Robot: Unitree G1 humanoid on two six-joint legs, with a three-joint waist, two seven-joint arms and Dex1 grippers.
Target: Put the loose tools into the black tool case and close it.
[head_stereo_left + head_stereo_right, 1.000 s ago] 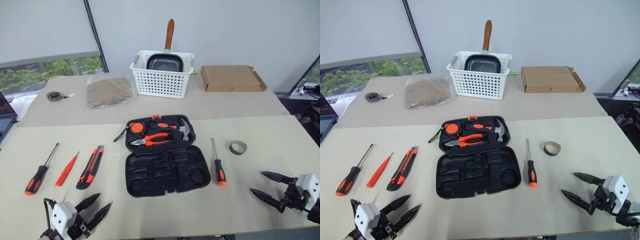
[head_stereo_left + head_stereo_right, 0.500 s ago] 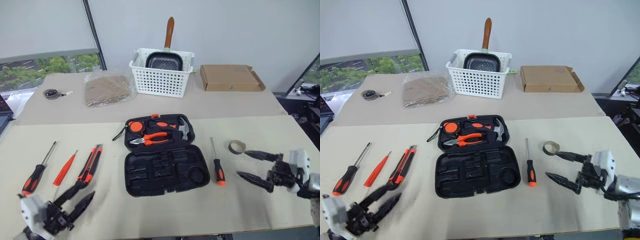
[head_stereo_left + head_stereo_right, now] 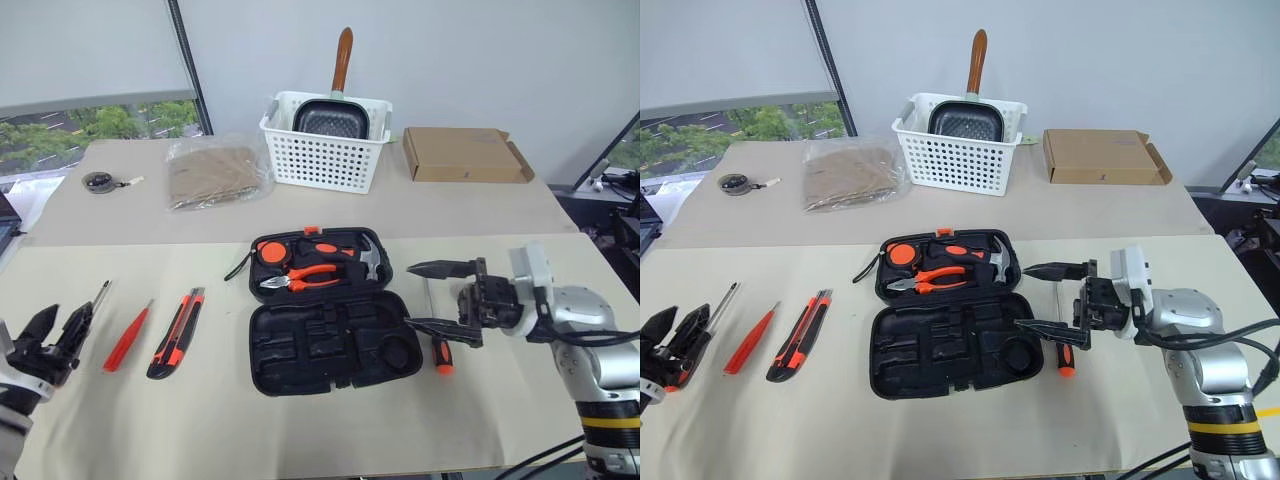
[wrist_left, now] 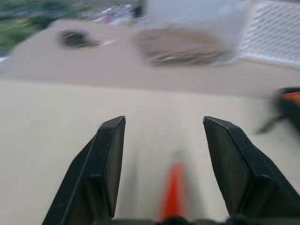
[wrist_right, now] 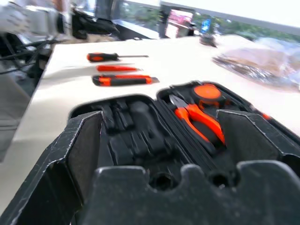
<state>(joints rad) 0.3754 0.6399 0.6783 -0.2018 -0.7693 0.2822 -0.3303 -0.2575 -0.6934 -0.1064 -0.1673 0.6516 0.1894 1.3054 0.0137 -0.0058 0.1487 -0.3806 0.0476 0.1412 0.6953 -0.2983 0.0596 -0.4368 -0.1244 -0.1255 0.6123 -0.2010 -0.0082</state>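
The black tool case (image 3: 300, 352) lies open mid-table; its far half holds pliers (image 3: 303, 277) and a hammer, its near half shows bare recesses. My right gripper (image 3: 410, 295) hovers open at the case's right edge, pointing left, above a black-and-orange screwdriver (image 3: 440, 356). The tape ring is hidden behind that hand. On the left lie a red tester screwdriver (image 3: 128, 335) and a utility knife (image 3: 178, 332). At the far left my left gripper (image 3: 66, 318) is open, covering the handle of another screwdriver (image 3: 100, 296). A blurred orange tool (image 4: 172, 190) shows between its fingers.
On the back table stand a white basket (image 3: 325, 160) with a pan, a cardboard box (image 3: 465, 155), a plastic bag (image 3: 215, 175) and a small round reel (image 3: 100, 182). A seam runs between the two tables behind the case.
My right gripper swung left and rose, from the table's right side to the case's right edge. My left gripper moved left to the far-left screwdriver. Both stayed open.
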